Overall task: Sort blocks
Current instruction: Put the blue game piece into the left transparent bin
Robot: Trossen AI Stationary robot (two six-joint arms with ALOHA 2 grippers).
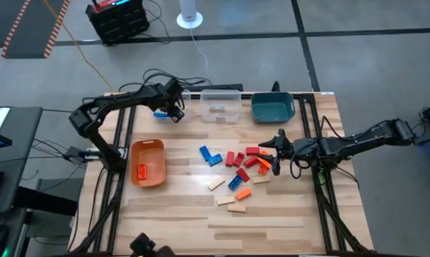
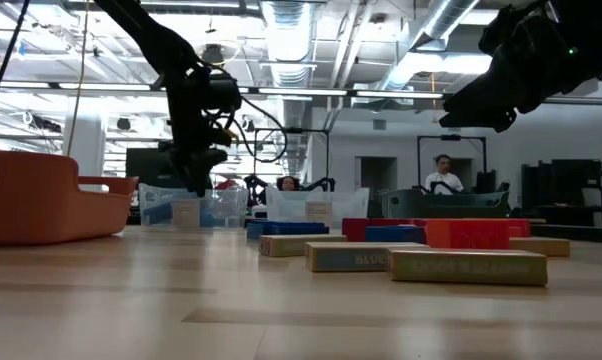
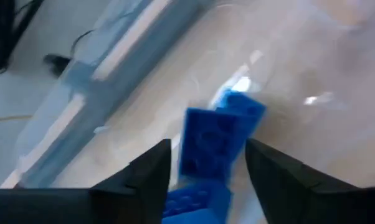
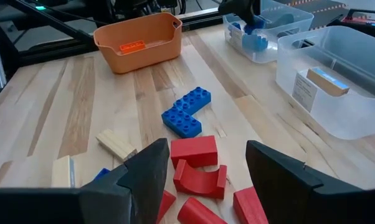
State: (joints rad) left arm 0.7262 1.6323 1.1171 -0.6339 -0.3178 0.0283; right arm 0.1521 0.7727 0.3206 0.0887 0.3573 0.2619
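Now the left gripper (image 1: pixel 176 112) hangs over a small clear bin (image 4: pixel 260 32) at the back of the table (image 1: pixel 179 207). Its fingers look spread apart, and a blue block (image 3: pixel 217 140) sits just past the tips, tilted; it seems to be dropping in onto other blue ones. To do this well, I think the arm should stay still over the bin until the block is free, then lift straight up.

The right gripper (image 1: pixel 278 148) waits with fingers apart and nothing held, right over the pile of blocks (image 1: pixel 235 171) mid-table. Red blocks (image 4: pixel 199 163) lie just beyond its tips, and a blue L-shaped block (image 4: pixel 186 112) a bit farther.
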